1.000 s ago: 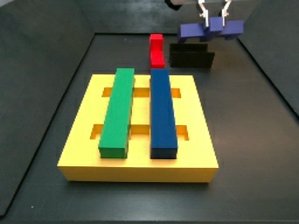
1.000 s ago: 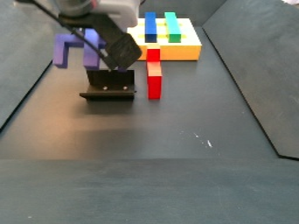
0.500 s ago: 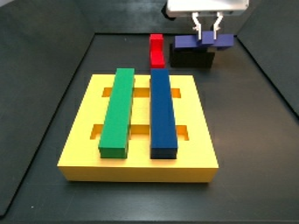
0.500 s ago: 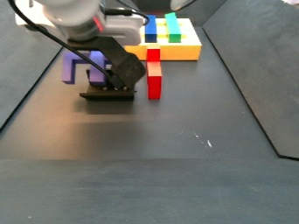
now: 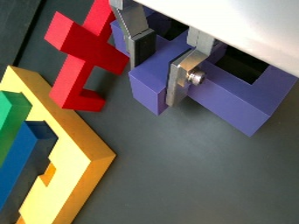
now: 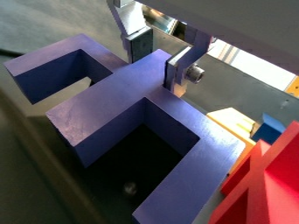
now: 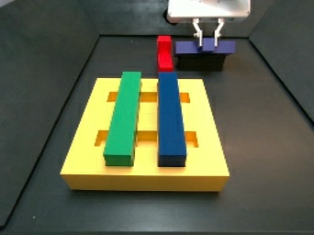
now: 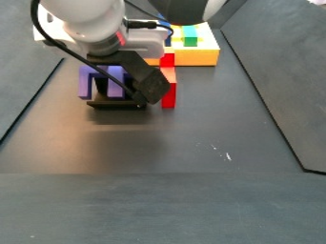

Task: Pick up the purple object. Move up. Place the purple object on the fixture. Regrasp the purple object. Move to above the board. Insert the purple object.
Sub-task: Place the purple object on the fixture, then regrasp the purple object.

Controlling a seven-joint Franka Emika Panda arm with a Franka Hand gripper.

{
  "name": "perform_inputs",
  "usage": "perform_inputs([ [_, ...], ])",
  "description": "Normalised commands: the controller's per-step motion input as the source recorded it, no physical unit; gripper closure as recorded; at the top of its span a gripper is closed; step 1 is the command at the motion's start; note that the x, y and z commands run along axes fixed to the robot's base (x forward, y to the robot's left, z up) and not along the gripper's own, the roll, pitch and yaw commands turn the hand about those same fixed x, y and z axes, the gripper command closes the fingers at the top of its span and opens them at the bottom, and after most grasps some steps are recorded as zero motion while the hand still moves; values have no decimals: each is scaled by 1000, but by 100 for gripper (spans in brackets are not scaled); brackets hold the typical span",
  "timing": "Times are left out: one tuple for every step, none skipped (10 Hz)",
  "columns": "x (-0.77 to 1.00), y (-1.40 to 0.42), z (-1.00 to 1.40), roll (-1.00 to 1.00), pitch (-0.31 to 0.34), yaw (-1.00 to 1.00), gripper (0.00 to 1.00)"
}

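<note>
Gripping the purple cross (image 5: 205,92) by its middle bar, the claw (image 5: 163,63) has its two silver fingers (image 5: 184,80) pressed against opposite faces of the piece, as both wrist views show (image 6: 163,68). In a side view the claw (image 7: 207,37) sits low at the far end of the desk, with the purple cross (image 7: 199,48) resting on top of the black fixture (image 7: 203,62); whether its full weight is on the fixture cannot be told. From a side view on the opposite side the purple cross (image 8: 102,84) lies over the fixture (image 8: 117,103), partly hidden behind the arm (image 8: 90,24). A red block (image 7: 164,52) stands just beside the fixture, between it and the yellow board (image 7: 86,154), and shows again close to the purple piece in a wrist view (image 5: 84,54). The board holds a long green bar (image 7: 124,117) and a long dark-blue bar (image 7: 171,118) lying side by side in its slots. Everything rests on a matte dark grey desk (image 8: 192,181), plain apart from a few small pale specks, enclosed by low dark walls (image 7: 50,101) that slope up at the sides.
</note>
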Motion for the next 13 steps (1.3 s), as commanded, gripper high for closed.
perform_inputs([
  [77, 69, -297, 94, 0, 11, 100],
  [6, 54, -263, 0, 0, 0, 100],
  [31, 0, -177, 0, 0, 0, 100],
  [0, 0, 0, 0, 0, 0, 100],
  [0, 0, 0, 0, 0, 0, 0],
  [0, -43, 137, 403, -117, 0, 0],
  [-3, -220, 257, 834, -191, 60, 0],
  [0, -246, 351, 909, -166, 54, 0],
  [-3, -211, 354, 903, -163, 51, 0],
  [-23, -189, 323, 1000, -169, 63, 0],
  [-11, -143, 274, 1000, -183, 94, 0],
  [0, -49, 123, 1000, -146, 151, 0],
  [0, 0, 0, 1000, -77, 229, 0],
])
